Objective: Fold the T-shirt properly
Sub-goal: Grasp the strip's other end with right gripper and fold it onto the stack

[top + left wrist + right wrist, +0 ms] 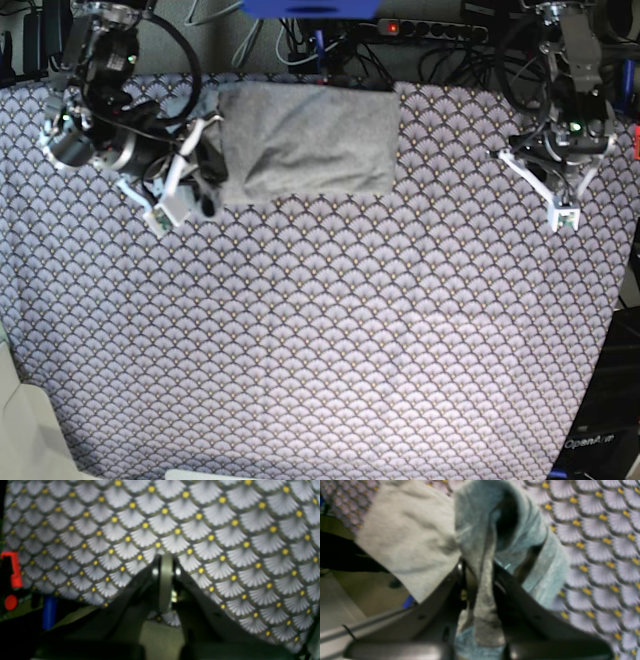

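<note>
The T-shirt [305,140] lies folded at the far edge of the purple tablecloth [320,330]; the right gripper [482,585] pinches its side edge tight; it should lift gently and lay that edge flat; the left gripper [561,205] is closed, holding nothing, well apart.

Only one piece of writing could be made out. In the base view, faint pale lettering [588,442] stood on a dark surface at the lower right corner, beyond the edge of the patterned tablecloth [320,330]; it appeared to read "OpenArm", though the letters were small and dim, so the reading was not certain. Both wrist views were blurred and carried no legible text, label, brand, number or sign.
</note>
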Robot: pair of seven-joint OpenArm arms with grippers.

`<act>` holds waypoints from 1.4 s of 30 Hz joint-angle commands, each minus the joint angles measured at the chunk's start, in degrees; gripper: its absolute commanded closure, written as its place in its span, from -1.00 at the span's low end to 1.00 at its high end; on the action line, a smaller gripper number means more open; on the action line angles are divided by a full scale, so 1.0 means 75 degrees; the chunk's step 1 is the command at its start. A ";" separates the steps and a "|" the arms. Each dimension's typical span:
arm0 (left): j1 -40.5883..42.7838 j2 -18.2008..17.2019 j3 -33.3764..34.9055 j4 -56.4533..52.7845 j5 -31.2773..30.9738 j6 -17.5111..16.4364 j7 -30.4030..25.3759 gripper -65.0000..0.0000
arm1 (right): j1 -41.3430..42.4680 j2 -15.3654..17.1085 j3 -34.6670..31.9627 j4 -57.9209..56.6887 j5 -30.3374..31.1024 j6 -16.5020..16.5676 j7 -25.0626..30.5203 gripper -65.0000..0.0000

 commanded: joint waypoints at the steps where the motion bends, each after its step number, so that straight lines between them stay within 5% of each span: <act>1: -0.0008 -0.0141 -0.0028 0.0086 0.0057 0.0010 -0.0080 1.00 | 0.0179 0.0015 -0.0089 0.0125 0.0203 -0.0004 0.0119 1.00; 6: 0.0015 -0.0165 -0.0028 0.0086 0.0068 0.0010 -0.0080 1.00 | 0.0179 -0.0008 -0.0886 0.0125 0.0391 -0.0004 0.0131 1.00; 24: 0.0015 -0.0153 -0.0028 0.0086 0.0057 0.0010 -0.0080 1.00 | 0.0484 -0.1310 -0.1835 -0.0555 0.0356 -0.0004 0.0283 1.00; 42: -0.0266 -0.0575 -0.0274 -0.0887 0.0033 0.0010 -0.0490 1.00 | 0.0894 -0.0958 -0.3125 -0.2032 0.0356 -0.0004 0.1561 1.00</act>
